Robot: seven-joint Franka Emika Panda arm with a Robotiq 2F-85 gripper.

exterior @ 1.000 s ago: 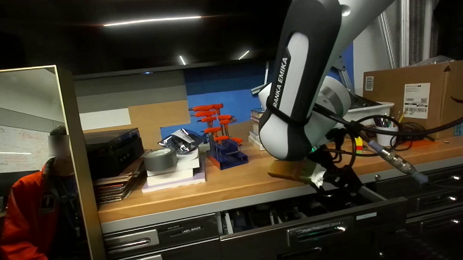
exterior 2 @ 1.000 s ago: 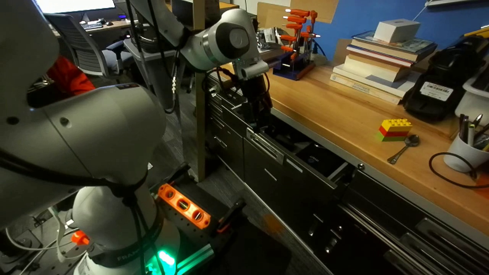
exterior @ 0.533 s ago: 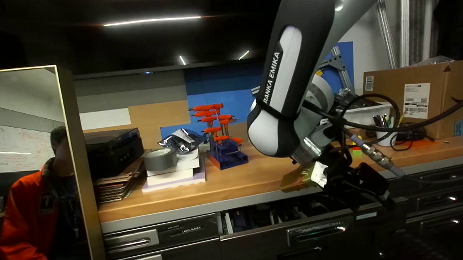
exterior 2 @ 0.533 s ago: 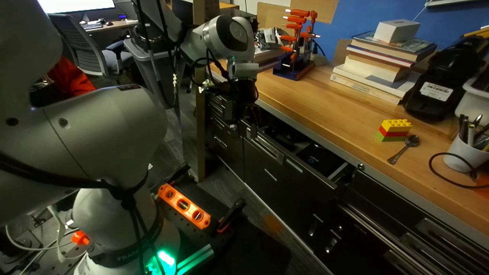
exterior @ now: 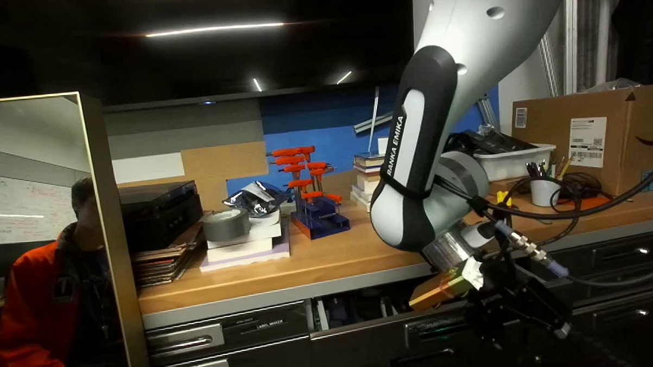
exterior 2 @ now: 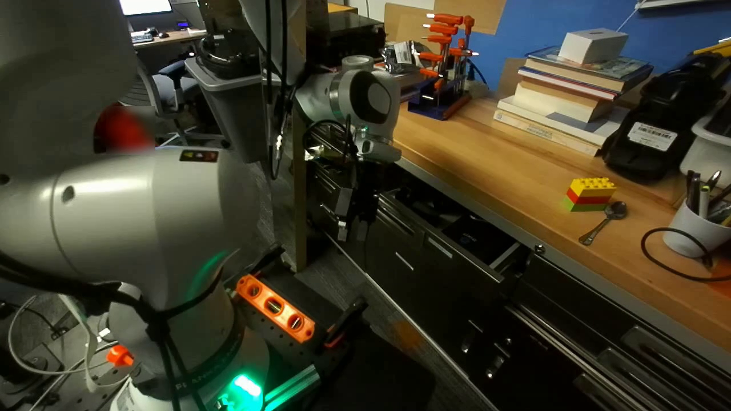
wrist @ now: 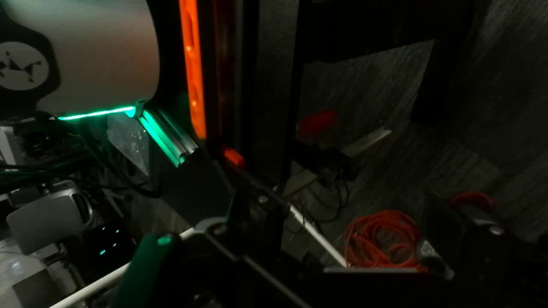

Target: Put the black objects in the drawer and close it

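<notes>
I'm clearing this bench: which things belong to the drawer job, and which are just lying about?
Job: open drawer; gripper; black objects (can't pick them out).
Lying about: duct tape roll; T-handle hex keys; toy bricks; spoon; pen cup; cardboard box.

We find the black two-fingered gripper [exterior 2: 352,231] no longer over the opening of the wide, shallow, dark-grey metal drawer [exterior: 359,340] but lower, outside its front. The white-and-black robot arm [exterior: 413,164] sits lower too than a second ago: in an exterior view it bares more of the tall stack of books [exterior: 365,179], and in an exterior view it covers more of the grey office chair [exterior 2: 164,91].
</notes>
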